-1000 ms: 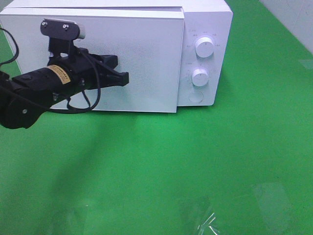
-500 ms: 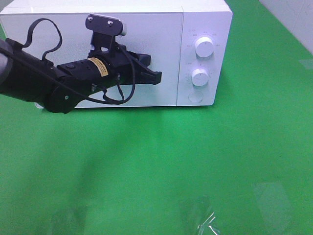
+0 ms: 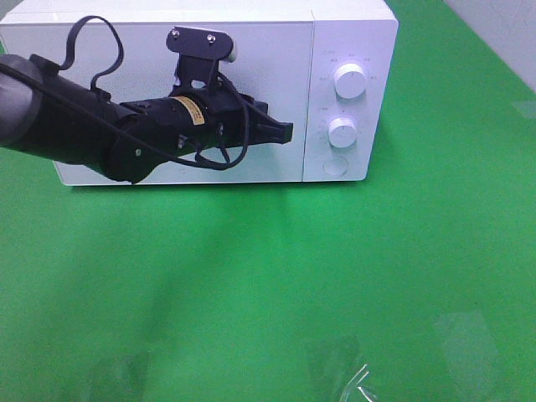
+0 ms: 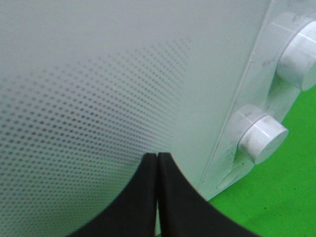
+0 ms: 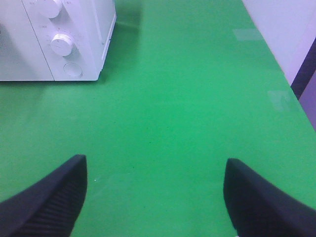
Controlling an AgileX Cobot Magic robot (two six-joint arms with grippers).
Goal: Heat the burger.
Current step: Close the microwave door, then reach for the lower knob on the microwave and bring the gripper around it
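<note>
The left pincer (image 3: 287,131) was clenched on nothing, its tips right at the shut door (image 3: 268,59) of the white microwave (image 3: 356,33), with the lower knob (image 3: 342,131) just beside them. The right pincer (image 5: 155,197) hung released over the green desk (image 5: 187,98), the microwave well ahead of it. Where the burger was, no view could tell.

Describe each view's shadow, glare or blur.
Exterior high: soft shadow of the left arm on the green table, pale glare patches near its front edge. Left wrist: microwave door washed out, dots fading. Right wrist: pale reflections on the table.
</note>
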